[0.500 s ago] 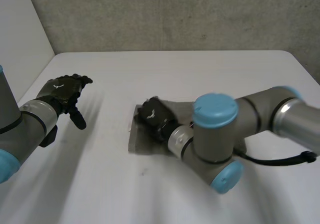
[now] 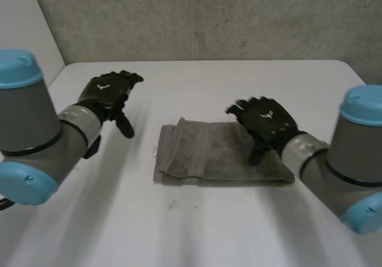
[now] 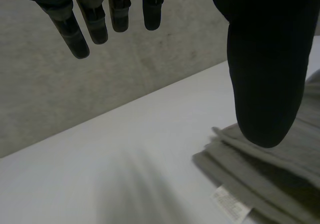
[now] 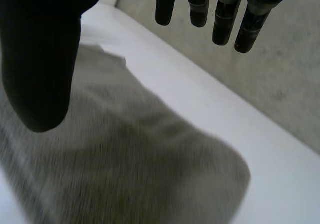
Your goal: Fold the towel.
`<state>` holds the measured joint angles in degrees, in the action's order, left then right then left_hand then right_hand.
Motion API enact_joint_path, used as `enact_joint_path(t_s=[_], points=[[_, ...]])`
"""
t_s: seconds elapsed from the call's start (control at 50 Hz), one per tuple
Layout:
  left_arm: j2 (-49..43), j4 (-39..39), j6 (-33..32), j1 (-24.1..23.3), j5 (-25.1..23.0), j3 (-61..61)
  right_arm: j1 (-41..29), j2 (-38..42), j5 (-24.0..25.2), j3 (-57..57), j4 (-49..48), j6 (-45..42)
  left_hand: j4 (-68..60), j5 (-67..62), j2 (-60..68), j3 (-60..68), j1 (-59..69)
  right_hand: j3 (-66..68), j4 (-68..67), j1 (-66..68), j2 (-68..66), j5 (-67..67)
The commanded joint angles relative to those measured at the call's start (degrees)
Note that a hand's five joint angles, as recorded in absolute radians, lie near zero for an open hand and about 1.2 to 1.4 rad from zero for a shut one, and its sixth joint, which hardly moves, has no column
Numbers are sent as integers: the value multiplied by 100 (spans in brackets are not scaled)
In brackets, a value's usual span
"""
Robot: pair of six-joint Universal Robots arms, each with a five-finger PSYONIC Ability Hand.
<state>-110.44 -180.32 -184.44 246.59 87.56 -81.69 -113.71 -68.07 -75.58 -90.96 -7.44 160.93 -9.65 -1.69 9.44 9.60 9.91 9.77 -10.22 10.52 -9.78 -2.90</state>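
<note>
A grey towel (image 2: 221, 153) lies folded on the white table (image 2: 197, 231), with layered edges along its left side. My right hand (image 2: 265, 120) hovers over the towel's right part, fingers straight and holding nothing. My left hand (image 2: 110, 94) hangs in the air left of the towel, apart from it, also open. Under the left hand's thumb (image 3: 262, 68), the left wrist view has the towel's stacked edges (image 3: 260, 174) and a small white label (image 3: 230, 206). The towel (image 4: 130, 164) spreads below the right hand's fingers (image 4: 220, 13) in the right wrist view.
A grey concrete wall (image 2: 197, 16) runs along the table's far edge, and a white panel (image 2: 24, 40) stands at the far left. Both grey arms with light-blue caps reach in from the near corners.
The right hand has lifted off the towel's left part and drawn back to the right, above its right side. The left hand has moved right, closer to the towel. The towel now lies uncovered.
</note>
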Motion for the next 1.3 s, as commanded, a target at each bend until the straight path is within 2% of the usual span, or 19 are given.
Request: enact_joint_path(t_s=[0.02, 0.16, 0.24, 0.26, 0.3, 0.5, 0.6, 0.64, 0.66, 0.7, 0.8, 0.98, 1.0, 1.02, 1.04, 1.06, 1.08, 1.26, 1.3], points=[[-399, 6, 127, -462, 16, 320, 700, -198, 43, -1063, -90, -36, -35, 169, 56, 40, 9, 548, -503, 473, -547, -235], [-391, -3, 189, -515, 24, 285, 1062, -145, 184, -1495, -424, -62, -35, 169, 56, 40, 9, 2672, -2627, 2598, -2671, -2359], [-329, 15, 277, -524, 24, 215, 1219, 47, 184, -1627, -854, -246, -35, 169, 56, 40, 9, 5201, -5157, 5127, -5201, -4888], [-329, 15, 277, -524, 24, 215, 1220, 48, 184, -1627, -855, -247, -35, 169, 56, 40, 9, 5212, -5167, 5138, -5211, -4899], [-303, 23, 277, -524, 33, 189, 1307, 57, 149, -1618, -951, -334, -35, 169, 56, 40, 9, 7014, -6969, 6939, -7013, -6700], [233, 41, 286, -471, 314, -215, 1352, -145, 158, -1240, -1092, -484, -35, 169, 56, 40, 9, 7023, -6978, 6948, -7022, -6710], [470, 23, 294, -418, 341, -347, 561, -128, 140, -476, -1066, -800, -35, 169, 56, 40, 9, 7023, -6978, 6948, -7022, -6710], [514, 41, 286, -366, 341, -391, -375, 239, 105, 163, -1084, -905, -35, 169, 56, 40, 9, 7023, -6978, 6948, -7022, -6710], [541, 41, 294, -305, 341, -470, -380, 241, 105, 166, -1084, -906, -35, 169, 56, 40, 9, 7023, -6978, 6948, -7022, -6710], [576, 41, 294, -226, 341, -540, -1115, 696, 131, 822, -970, -950, -35, 169, 56, 40, 9, 7023, -6978, 6948, -7022, -6710], [760, 41, 303, -6, 332, -777, -1898, 1452, 306, 1395, -733, -950, -35, 169, 56, 40, 9, 7023, -6978, 6948, -7022, -6710], [822, 41, 303, 118, 323, -980, -2313, 2069, 527, 1695, -407, -1187, -35, 169, 56, 40, 9, 7023, -6978, 6948, -7022, -6710], [822, 15, 303, 127, 314, -972, -2305, 2000, 492, 1695, -407, -1161, -35, 169, 56, 40, 9, 6962, -6918, 6888, -6961, -6649], [822, 15, 303, 127, 314, -972, -2287, 1843, 396, 1652, -407, -1100, -35, 169, 56, 40, 9, 3498, -3453, 3423, -3497, -3185], [814, 15, 303, 127, 306, -919, -2287, 1658, 273, 1582, -407, -1021, -35, 169, 56, 40, 9, 1015, -970, 941, -1014, -702], [813, 15, 303, 127, 306, -919, -2287, 1656, 272, 1581, -407, -1020, -35, 169, 56, 40, 9, 991, -946, 916, -990, -677], [813, 6, 303, 118, 306, -849, -2287, 1413, 54, 1511, -398, -907, -35, 169, 56, 40, 9, 23, 22, -52, -22, 290], [323, 41, 697, -250, 323, 11, -1645, 347, -484, 860, -424, 70, -35, 169, 56, 40, 9, 23, 22, -52, -22, 290], [191, 58, 864, -391, 323, 196, -1322, 110, -545, 694, -398, 761, -39, 165, 61, 44, 14, 23, 22, -52, -22, 290]])
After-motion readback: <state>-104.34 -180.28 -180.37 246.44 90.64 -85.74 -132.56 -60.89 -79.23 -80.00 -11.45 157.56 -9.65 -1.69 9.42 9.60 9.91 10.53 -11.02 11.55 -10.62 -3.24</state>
